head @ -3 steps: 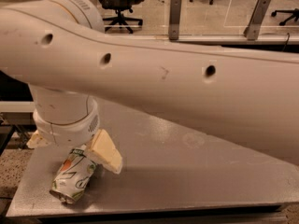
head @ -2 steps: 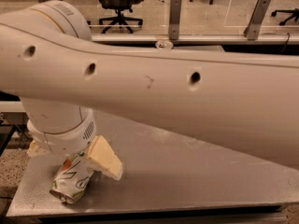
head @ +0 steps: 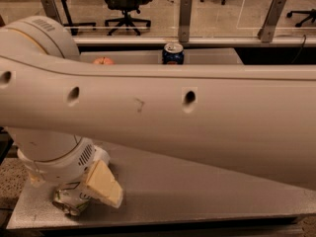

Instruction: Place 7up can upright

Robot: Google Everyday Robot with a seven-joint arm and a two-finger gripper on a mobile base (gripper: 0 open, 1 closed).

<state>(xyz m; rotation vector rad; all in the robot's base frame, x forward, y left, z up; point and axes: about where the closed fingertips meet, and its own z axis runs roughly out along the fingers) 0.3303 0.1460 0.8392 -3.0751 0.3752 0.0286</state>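
At the near left corner of the table (head: 207,196), the gripper (head: 74,192) is down low, jaws still wide, just starting to close around the 7up can (head: 68,204), pale pads (head: 103,185) either side of it. The can looks tilted, not standing yet. Can't tell if it's touching the top.

So approx halfway: can's between the jaws, but it's not gripped, squared up, set down or let go.

Watch it, the near edge and left edge are both right there, little margin. Better room to the right and farther in, bare grey top.

Mid view, the big arm (head: 197,117) blocks most of the table.

Far side: a blue can (head: 173,54) upright, a reddish fruit (head: 102,60) left of it, well apart from the action.
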